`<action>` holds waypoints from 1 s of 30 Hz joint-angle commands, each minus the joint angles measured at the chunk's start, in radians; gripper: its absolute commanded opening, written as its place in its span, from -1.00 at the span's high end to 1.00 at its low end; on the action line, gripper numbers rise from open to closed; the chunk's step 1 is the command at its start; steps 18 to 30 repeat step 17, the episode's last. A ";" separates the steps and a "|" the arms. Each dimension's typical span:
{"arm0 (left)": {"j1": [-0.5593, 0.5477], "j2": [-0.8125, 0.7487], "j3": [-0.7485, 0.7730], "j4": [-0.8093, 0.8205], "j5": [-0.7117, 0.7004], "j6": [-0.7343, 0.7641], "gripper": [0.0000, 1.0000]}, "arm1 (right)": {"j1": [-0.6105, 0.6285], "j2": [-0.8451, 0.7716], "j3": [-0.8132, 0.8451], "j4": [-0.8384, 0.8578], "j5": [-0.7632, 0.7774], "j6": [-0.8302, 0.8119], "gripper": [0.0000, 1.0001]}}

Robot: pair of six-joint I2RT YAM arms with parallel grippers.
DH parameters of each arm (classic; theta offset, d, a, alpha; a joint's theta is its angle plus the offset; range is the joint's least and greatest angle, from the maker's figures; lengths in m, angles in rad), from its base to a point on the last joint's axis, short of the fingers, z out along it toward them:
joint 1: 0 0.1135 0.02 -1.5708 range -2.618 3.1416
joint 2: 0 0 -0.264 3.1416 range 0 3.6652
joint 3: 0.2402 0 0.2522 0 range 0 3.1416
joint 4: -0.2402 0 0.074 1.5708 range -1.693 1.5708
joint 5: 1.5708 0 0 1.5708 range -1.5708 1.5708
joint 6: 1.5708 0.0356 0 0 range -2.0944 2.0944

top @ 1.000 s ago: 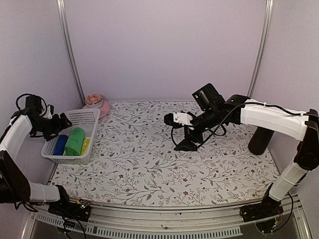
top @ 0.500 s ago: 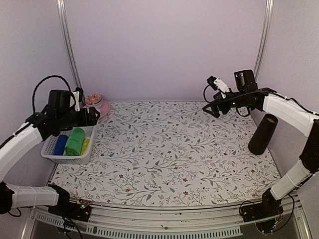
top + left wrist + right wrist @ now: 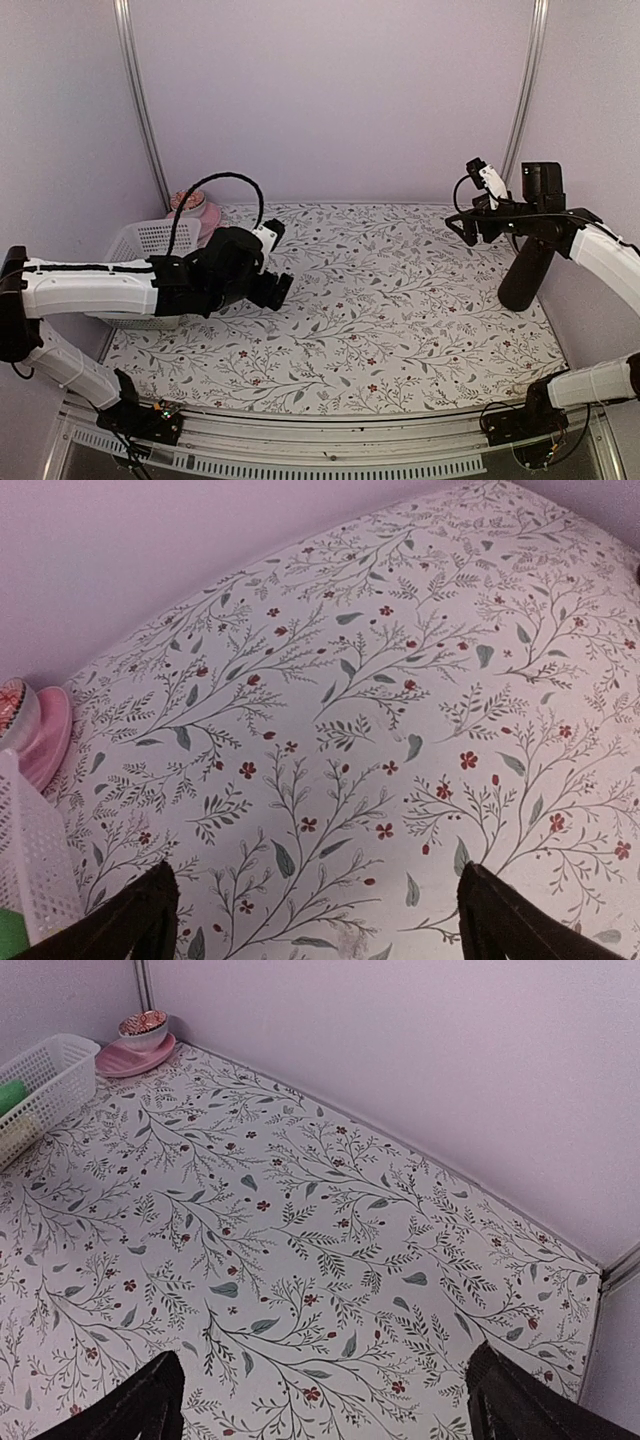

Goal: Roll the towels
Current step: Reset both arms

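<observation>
Seen from above, the left end effector [image 3: 281,289] reached out well above the flowered surface [image 3: 400,330], spread wide and holding nothing. It sat to the right of the white mesh basket [image 3: 140,238], whose contents the arm hid. The right end effector [image 3: 463,222], likewise spread and empty, hung high at the far right near a dark cylinder [image 3: 524,275]. The likely trouble from here was that the left one pointed away from the basket. It would have to swing round and reach down inside its walls, where a finger might snag the mesh and drag or tip the light basket toward the pink bowl [image 3: 190,205] behind it. The left wrist view showed bare surface between the two spread fingers [image 3: 140,920]. The basket's corner sat at the lower left edge, with a sliver of the green towel [image 3: 6,937] inside it (close beside the left finger, but outside the gap). The right wrist view looked across the whole surface to the basket in the far left corner. The green towel lay in it with a pale yellow towel [image 3: 12,1132] just beside it behind the mesh, both well apart from the right end effector. Whether either was rolled could not be told.
</observation>
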 commanded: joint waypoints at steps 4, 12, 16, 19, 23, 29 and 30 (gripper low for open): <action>-0.069 -0.026 -0.121 0.213 -0.025 -0.066 -0.94 | 0.003 -0.119 -0.094 0.128 -0.028 0.014 -0.98; -0.101 -0.002 -0.244 0.411 -0.072 0.026 -0.94 | 0.003 -0.119 -0.156 0.188 -0.076 0.012 -0.98; -0.112 -0.001 -0.266 0.449 -0.053 0.040 -0.95 | 0.003 -0.098 -0.153 0.191 -0.043 0.009 -0.98; -0.114 -0.001 -0.273 0.464 -0.052 0.041 -0.95 | 0.003 -0.099 -0.155 0.196 -0.042 0.008 -0.98; -0.114 -0.001 -0.273 0.464 -0.052 0.041 -0.95 | 0.003 -0.099 -0.155 0.196 -0.042 0.008 -0.98; -0.114 -0.001 -0.273 0.464 -0.052 0.041 -0.95 | 0.003 -0.099 -0.155 0.196 -0.042 0.008 -0.98; -0.114 -0.001 -0.273 0.464 -0.052 0.041 -0.95 | 0.003 -0.099 -0.155 0.196 -0.042 0.008 -0.98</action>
